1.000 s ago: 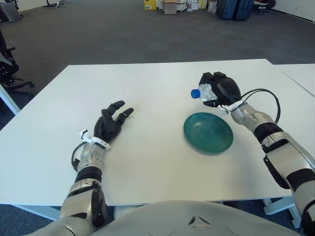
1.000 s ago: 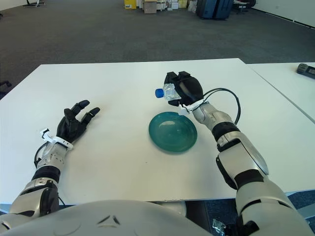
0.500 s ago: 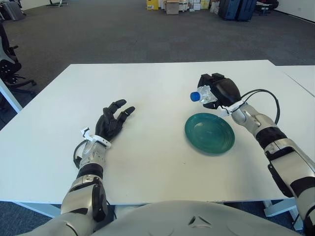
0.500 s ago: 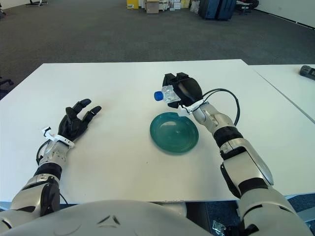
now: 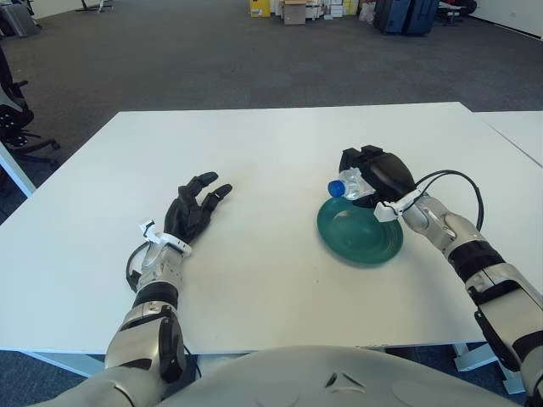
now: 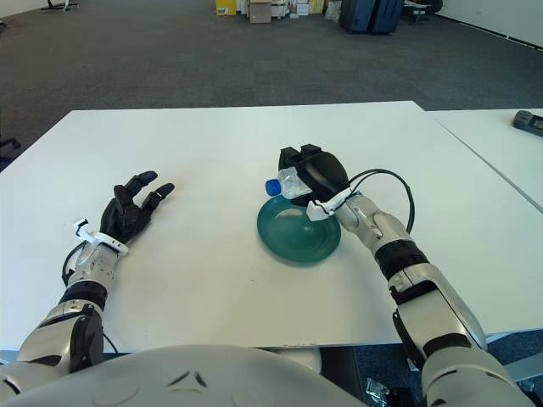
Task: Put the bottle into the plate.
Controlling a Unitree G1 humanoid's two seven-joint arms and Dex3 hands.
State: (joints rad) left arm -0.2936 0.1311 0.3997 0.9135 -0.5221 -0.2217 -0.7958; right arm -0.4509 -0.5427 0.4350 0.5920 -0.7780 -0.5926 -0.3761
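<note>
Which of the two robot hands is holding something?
The right robot hand: its fingers are closed around the bottle, held over the far rim of the green plate. The left robot hand shows open, well left of the plate, holding nothing.

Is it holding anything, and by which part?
Right hand grips the bottle round its body, cap sticking out, over the plate.

White table [image 5: 280, 144], grey carpet [image 5: 195, 59]

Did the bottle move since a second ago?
Yes. The bottle, gripped in the right hand, has come down toward the robot; it now hangs at the far rim of the plate.
</note>
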